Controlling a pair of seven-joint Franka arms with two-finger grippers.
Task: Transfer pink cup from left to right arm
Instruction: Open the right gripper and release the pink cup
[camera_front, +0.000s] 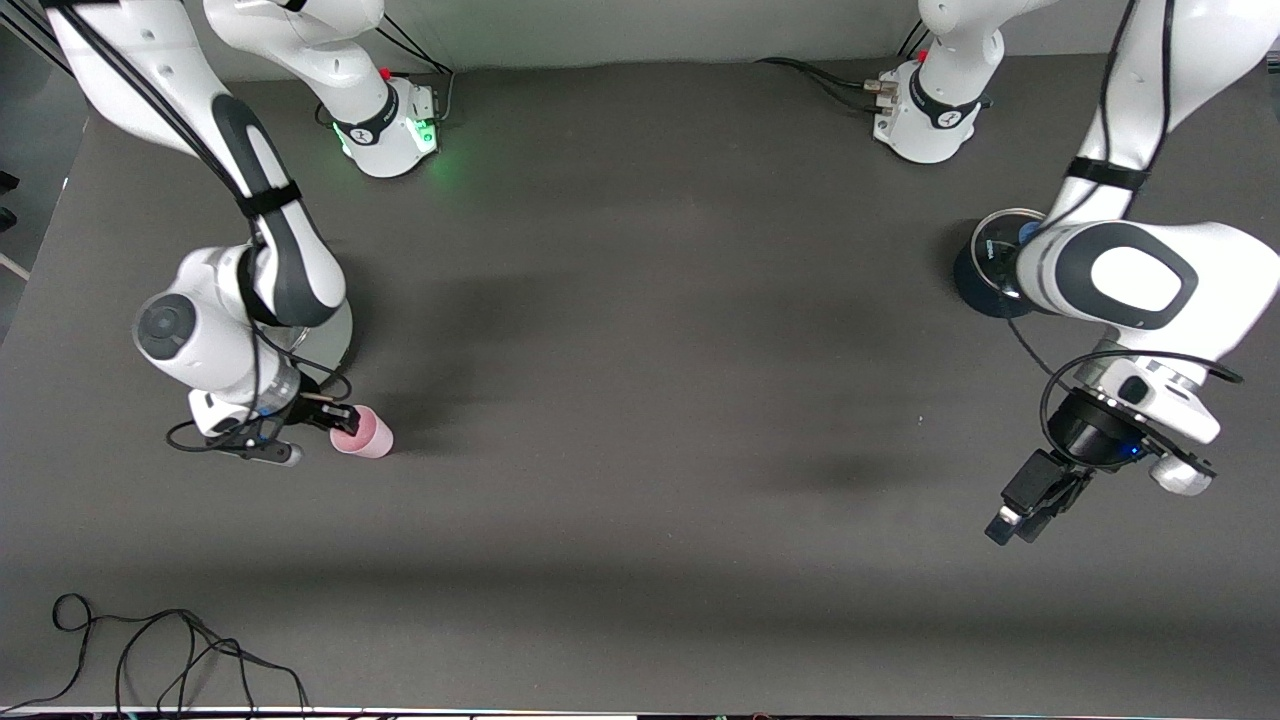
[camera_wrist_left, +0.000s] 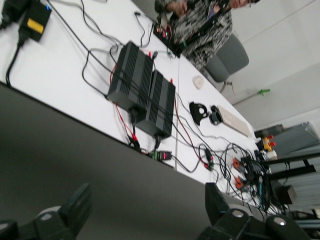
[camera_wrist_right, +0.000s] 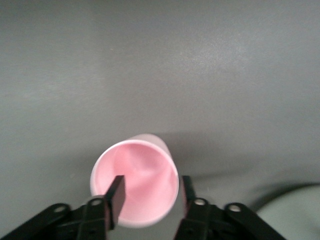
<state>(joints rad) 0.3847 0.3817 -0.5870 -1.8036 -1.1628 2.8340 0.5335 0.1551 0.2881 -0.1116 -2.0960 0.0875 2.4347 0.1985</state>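
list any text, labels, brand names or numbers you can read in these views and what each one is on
None can be read.
Small dark marks on the collars of the two arm bases: too small to read.
Yellow label on a black box seen in the left wrist view: blurred, no words legible.
Pink cup: plain, no print visible.
Right hand and left hand: no markings visible.

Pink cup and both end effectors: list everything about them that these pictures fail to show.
- Pink cup: the right wrist view looks into its mouth, which hides its base. In the front view the right end effector covers part of it, so contact with the table is unclear.
- Left end effector: cut off by the left wrist view's edge.
- Dark round container: mostly covered by the left arm in the front view.
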